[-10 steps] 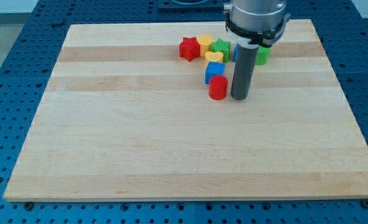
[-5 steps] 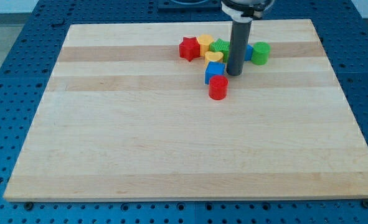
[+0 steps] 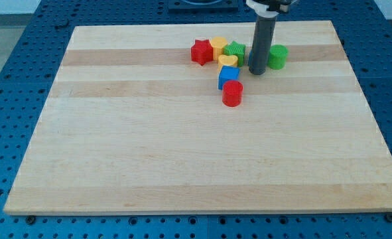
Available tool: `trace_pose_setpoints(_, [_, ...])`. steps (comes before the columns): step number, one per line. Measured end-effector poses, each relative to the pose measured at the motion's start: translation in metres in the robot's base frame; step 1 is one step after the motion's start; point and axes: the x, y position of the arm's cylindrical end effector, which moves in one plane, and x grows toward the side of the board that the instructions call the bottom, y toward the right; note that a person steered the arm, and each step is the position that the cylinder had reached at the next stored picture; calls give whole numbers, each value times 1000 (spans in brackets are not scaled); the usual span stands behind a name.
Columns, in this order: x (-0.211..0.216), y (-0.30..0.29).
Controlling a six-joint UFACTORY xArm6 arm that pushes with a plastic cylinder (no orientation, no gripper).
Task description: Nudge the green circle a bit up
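The green circle [image 3: 278, 57] is a short green cylinder near the view's top right of the block cluster. My tip [image 3: 257, 72] rests on the board just left of and slightly below it, close to it. The rod hides a blue block behind it, so I cannot make out that block. A green star [image 3: 235, 50] sits left of the rod.
A red star [image 3: 200, 51], a yellow block [image 3: 217, 46], a yellow heart [image 3: 228, 61], a blue block [image 3: 228, 76] and a red cylinder [image 3: 233, 93] lie left of my tip. The wooden board [image 3: 149, 146] sits on a blue pegboard table.
My tip moved up the view from beside the red cylinder, then a little right, toward the green circle. The blocks have not visibly moved.
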Motion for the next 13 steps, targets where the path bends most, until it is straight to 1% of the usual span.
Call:
trace_pose_setpoints(3, [8,7])
trace_pose_setpoints(7, [8,35])
trace_pose_setpoints(10, [-3,38])
trace_pose_setpoints(12, [-3,38])
trace_pose_setpoints(13, [-1,56])
